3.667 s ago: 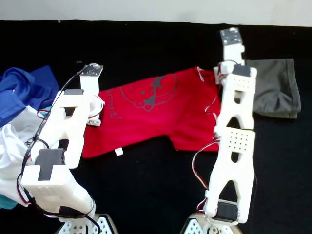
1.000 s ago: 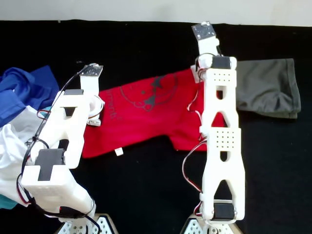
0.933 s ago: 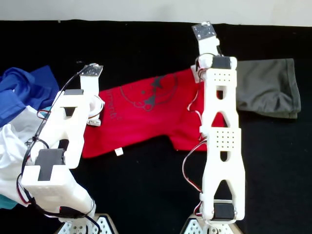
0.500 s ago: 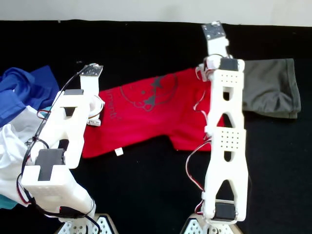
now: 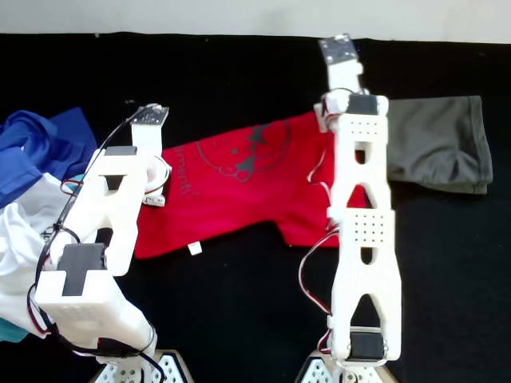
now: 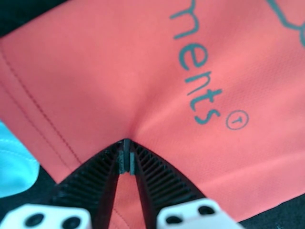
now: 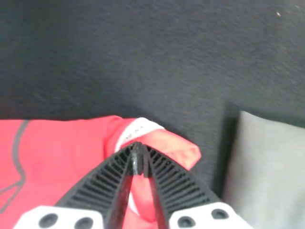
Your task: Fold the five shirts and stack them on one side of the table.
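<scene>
High view shows me the red shirt (image 5: 239,179) spread across the middle of the black table (image 5: 239,72). A folded grey shirt (image 5: 443,144) lies near it toward the right edge, and a blue shirt (image 5: 40,144) and a white shirt (image 5: 16,239) are heaped at the left edge.

Left wrist view: my left gripper (image 6: 126,161) has its jaws pressed together, pinching a pucker of the red shirt near its stitched hem, beside the printed lettering (image 6: 205,90).

Right wrist view: my right gripper (image 7: 138,163) pinches a raised fold of the red shirt by its collar, jaws closed on the cloth, with the grey shirt close by.
</scene>
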Robot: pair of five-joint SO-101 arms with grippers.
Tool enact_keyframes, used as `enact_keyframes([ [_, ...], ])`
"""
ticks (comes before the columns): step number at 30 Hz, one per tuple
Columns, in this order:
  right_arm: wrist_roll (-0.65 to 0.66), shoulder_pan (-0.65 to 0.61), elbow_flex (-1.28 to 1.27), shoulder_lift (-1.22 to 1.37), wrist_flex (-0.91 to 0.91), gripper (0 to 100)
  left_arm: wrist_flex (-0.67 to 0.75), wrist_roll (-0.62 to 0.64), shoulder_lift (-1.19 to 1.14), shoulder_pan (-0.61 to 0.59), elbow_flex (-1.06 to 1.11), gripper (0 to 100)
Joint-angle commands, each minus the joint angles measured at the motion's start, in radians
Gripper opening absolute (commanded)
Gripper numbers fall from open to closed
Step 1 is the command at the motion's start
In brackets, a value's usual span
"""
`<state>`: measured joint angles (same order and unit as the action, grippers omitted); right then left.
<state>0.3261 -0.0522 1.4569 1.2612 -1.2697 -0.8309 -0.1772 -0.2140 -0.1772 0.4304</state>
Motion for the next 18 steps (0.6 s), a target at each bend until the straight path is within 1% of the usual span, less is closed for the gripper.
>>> enact_keyframes([
  [1, -0.009, -0.004, 0.019, 0.005, 0.021, 0.9, 0.018, 0.008, -0.008, 0.002, 0.002, 1],
  [7, -0.002, 0.062, 0.027, 0.085, 0.056, 0.9, 0.018, 0.008, -0.008, 0.002, 0.002, 1],
  [12, 0.118, 0.125, 0.027, 0.091, 0.077, 0.9, 0.018, 0.008, -0.008, 0.002, 0.002, 1],
  [18, 0.124, 0.166, 0.081, 0.087, 0.077, 0.9, 0.018, 0.008, -0.008, 0.002, 0.002, 1],
])
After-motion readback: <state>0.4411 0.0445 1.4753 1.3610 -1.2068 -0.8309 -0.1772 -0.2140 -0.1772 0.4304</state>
